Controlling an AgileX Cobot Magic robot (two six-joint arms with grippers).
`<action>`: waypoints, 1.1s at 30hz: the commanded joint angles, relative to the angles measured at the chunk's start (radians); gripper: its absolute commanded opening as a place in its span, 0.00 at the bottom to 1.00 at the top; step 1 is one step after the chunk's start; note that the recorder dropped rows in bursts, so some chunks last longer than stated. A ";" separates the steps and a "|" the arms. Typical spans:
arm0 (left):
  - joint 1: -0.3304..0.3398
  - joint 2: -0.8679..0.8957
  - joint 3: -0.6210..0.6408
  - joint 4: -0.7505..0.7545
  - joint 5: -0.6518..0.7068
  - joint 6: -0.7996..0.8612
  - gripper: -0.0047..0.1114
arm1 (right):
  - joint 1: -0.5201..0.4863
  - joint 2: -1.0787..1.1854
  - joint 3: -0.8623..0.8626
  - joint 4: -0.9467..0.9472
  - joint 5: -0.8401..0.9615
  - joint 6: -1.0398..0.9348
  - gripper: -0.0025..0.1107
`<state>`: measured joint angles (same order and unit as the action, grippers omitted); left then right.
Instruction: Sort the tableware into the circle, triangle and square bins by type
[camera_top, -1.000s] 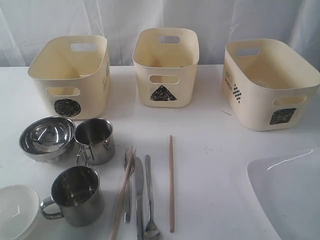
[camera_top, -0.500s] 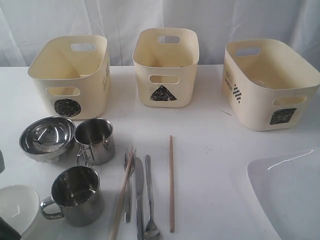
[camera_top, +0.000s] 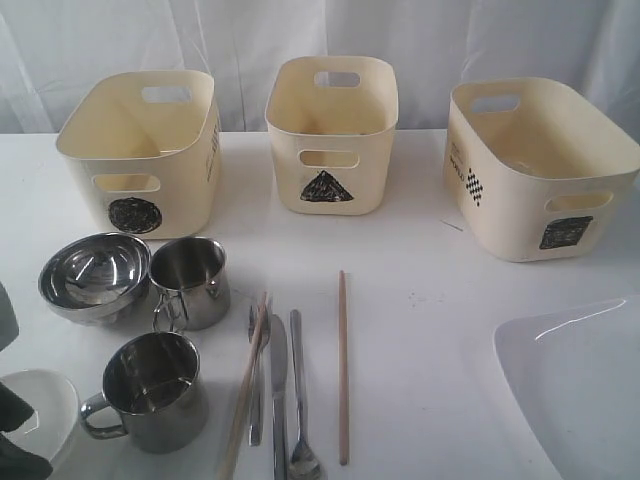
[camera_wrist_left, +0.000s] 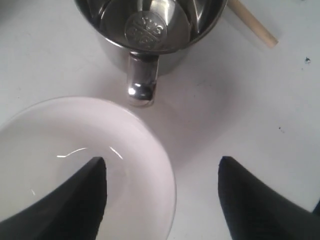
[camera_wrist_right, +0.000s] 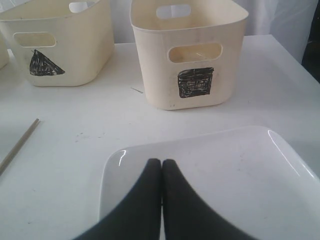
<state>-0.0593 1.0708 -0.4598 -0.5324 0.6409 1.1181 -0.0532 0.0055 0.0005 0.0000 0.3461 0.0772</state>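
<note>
The left gripper (camera_wrist_left: 161, 165) stands partly open with nothing between its two dark fingers. In the left wrist view, one finger hangs over the round white plate (camera_wrist_left: 150, 145) and the other over the bare white table (camera_top: 420, 290), so the plate's rim falls between them. Whether a finger touches the plate cannot be told. Just beyond the plate stands the near steel mug (camera_wrist_left: 150, 30), upright, with its handle pointing towards the plate.

The right gripper (camera_wrist_right: 161, 165) has its fingers pressed together and holds nothing. It hangs over the near edge of the rectangular white plate (camera_wrist_right: 225, 170), which lies flat at the front right of the table.

In the exterior view, the far steel mug (camera_top: 190, 280) stands upright behind the near one, touching or almost touching the steel bowl (camera_top: 95, 275) to its left. To the right of the mugs, the steel cutlery (camera_top: 278, 390) lies in a tight row, with one wooden chopstick (camera_top: 245, 390) slanting across it. The other chopstick (camera_top: 343, 365) lies alone, just to the right.

Three cream bins stand in a row at the back of the table: the circle bin (camera_top: 150, 180) on the left, the triangle bin (camera_top: 330, 170) in the middle, and the wider square bin (camera_top: 520, 210) on the right.
</note>
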 joint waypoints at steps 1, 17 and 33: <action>-0.009 0.038 0.017 -0.027 0.020 0.032 0.62 | -0.007 -0.005 0.000 0.000 -0.001 0.006 0.02; -0.082 0.101 0.109 -0.017 -0.229 0.120 0.62 | -0.007 -0.005 0.000 0.000 -0.001 0.006 0.02; -0.082 0.116 0.109 -0.012 -0.274 0.139 0.04 | -0.005 -0.005 0.000 0.000 -0.001 0.005 0.02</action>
<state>-0.1370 1.1848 -0.3578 -0.5356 0.3347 1.2635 -0.0532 0.0055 0.0005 0.0000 0.3461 0.0788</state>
